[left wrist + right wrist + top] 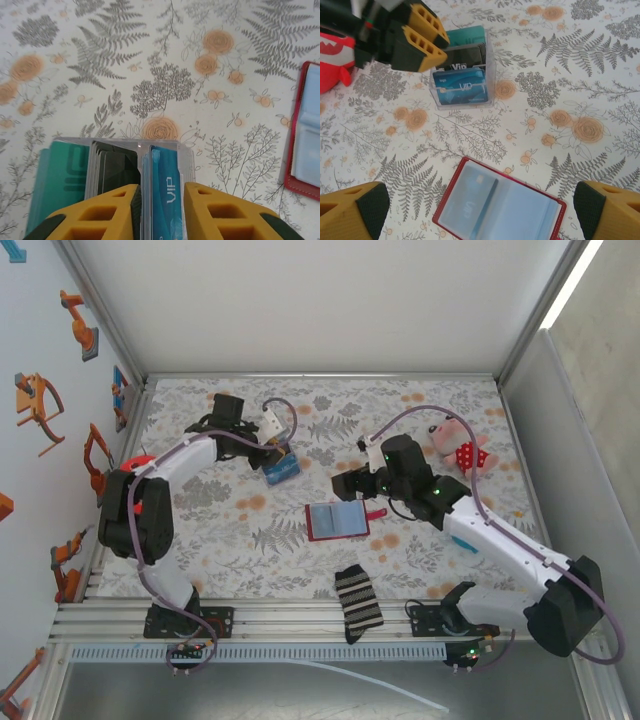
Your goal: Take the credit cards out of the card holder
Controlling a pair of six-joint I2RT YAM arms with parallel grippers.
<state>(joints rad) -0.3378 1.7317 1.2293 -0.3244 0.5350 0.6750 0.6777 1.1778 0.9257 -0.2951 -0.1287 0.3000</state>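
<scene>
The card holder (337, 521) lay open and flat just below the middle of the overhead frame on the flowered tabletop (215, 535), its blue-grey pockets facing up inside the red border. In the right wrist view it sat at the bottom centre, and a credit card (472, 197) showed dimly through the left-hand pocket, tucked well in. The right arm's fingers (355, 212) hung over it spread wide, one in each lower corner of that view, holding nothing. Up and to the left in the overhead frame, the left arm's fingers (107, 210) stood a little apart astride a blue card (167, 187) at the top of a clear box (491, 75) of cards. From where I stood I could not make out whether they pinched it or only flanked it. The credit card in the holder looked thin, stiff and light to me, with a slick face that would give the pads little to bite on, and the sleeve would likely cling to it. The card holder itself seemed light and floppy at the fold, so I judged it would slide or lift with the card unless something pinned it. The best hold, I thought, was across the card's thickness at whatever edge stood proud of the pocket mouth, drawn out along the sleeve rather than straight up.
</scene>
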